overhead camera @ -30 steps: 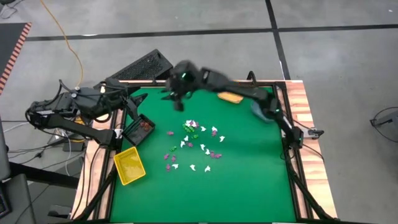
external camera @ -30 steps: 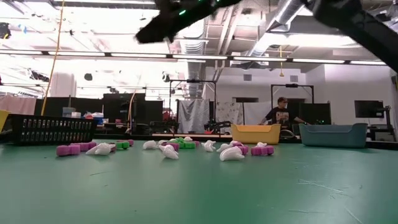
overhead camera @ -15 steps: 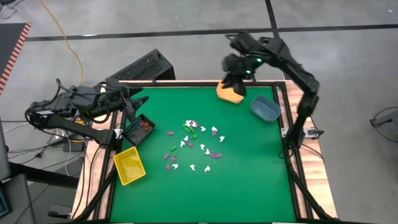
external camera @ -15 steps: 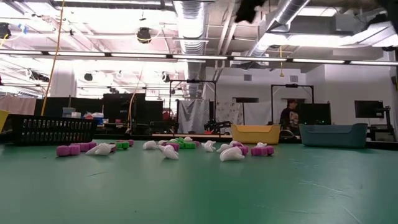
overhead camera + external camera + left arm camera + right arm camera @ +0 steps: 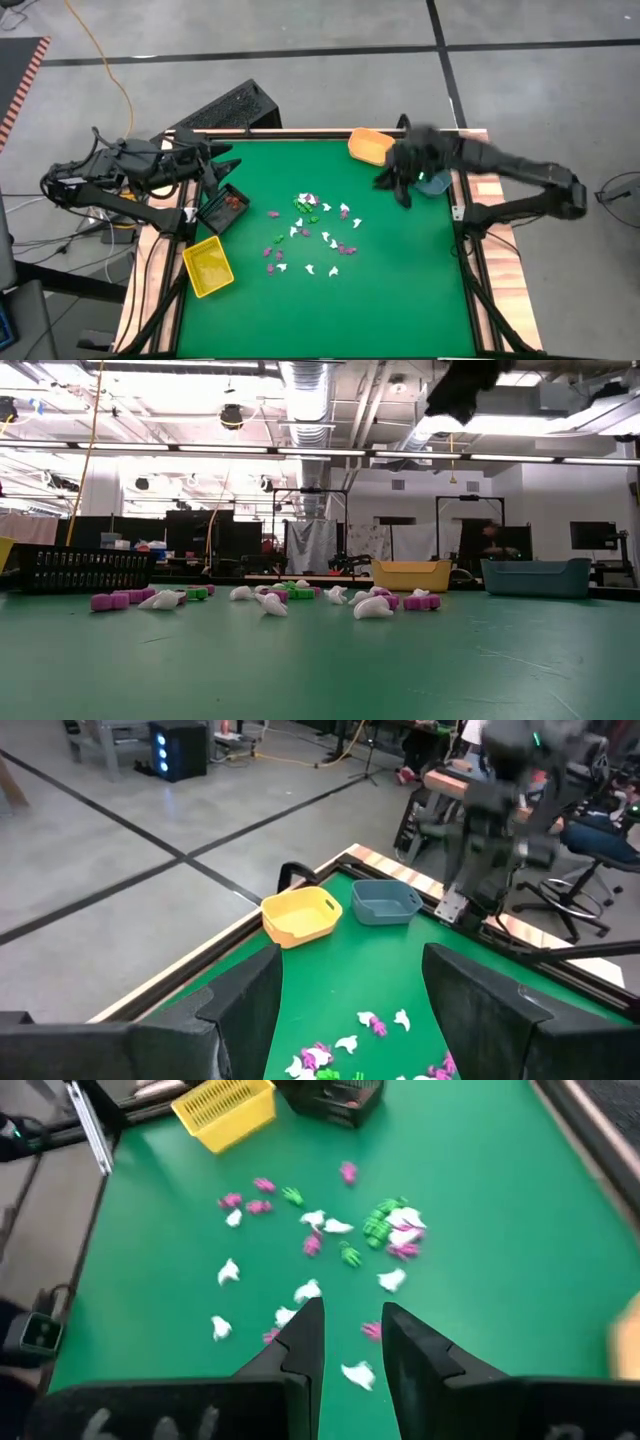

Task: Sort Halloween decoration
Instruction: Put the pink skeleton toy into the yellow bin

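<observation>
The Halloween decoration, many tiny white, purple and green trinkets [image 5: 310, 232], lies scattered on the green mat at the table's middle, also visible in the low view [image 5: 270, 598] and the right wrist view [image 5: 330, 1240]. Reddish-brown trinkets lie in the black bin [image 5: 222, 207]. My right gripper [image 5: 392, 188] hangs in the air right of the trinkets, beside the blue bin [image 5: 438, 184]. Its fingers [image 5: 352, 1310] stand a little apart with nothing between them. My left gripper [image 5: 222, 168] waits partly open [image 5: 352, 960] over the black bin's far side.
An orange bin [image 5: 368, 147] stands at the far edge and a yellow bin [image 5: 208, 266] at the near left. A raised black rim [image 5: 480, 140] frames the mat. Bare mat lies toward the near edge. A person [image 5: 490, 540] moves in the room behind.
My right gripper has swung high above the table from its far left part, past the orange bin at the far edge, to the right side by the blue bin, coming somewhat nearer and lower. The trinkets and bins have stayed where they were.
</observation>
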Tool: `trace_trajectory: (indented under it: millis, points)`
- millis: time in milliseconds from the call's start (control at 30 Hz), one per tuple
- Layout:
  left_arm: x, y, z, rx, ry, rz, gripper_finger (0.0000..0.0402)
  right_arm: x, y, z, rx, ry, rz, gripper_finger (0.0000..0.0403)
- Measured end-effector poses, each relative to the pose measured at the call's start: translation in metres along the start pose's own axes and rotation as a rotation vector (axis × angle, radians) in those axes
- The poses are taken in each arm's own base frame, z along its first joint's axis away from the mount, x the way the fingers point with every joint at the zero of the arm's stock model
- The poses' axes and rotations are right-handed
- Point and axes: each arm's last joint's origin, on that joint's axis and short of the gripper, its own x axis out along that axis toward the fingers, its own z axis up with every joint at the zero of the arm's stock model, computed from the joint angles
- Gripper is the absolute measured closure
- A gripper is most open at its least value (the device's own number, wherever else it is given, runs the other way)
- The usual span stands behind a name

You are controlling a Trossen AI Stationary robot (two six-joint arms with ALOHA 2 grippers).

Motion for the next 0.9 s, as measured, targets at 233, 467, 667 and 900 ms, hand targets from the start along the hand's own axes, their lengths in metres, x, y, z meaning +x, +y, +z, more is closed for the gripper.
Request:
trace_trajectory:
  millis: [233,467,667,900]
  points:
    - [0.007,-0.004,-0.003,0.000,0.026,0.005,0.0170,0.054,0.017,-0.062,0.085,-0.189,0.001,0.0306]
    - [0.018,-0.011,-0.007,0.014,0.056,0.017,0.0170,0.097,0.034,-0.107,0.079,-0.109,-0.005,0.0306]
    - [0.026,-0.015,-0.011,0.022,0.077,0.027,0.0170,0.134,0.048,-0.125,0.031,-0.011,0.029,0.0300]
    - [0.030,-0.018,-0.013,0.021,0.089,0.032,0.0170,0.168,0.059,-0.147,-0.018,0.057,0.055,0.0267]
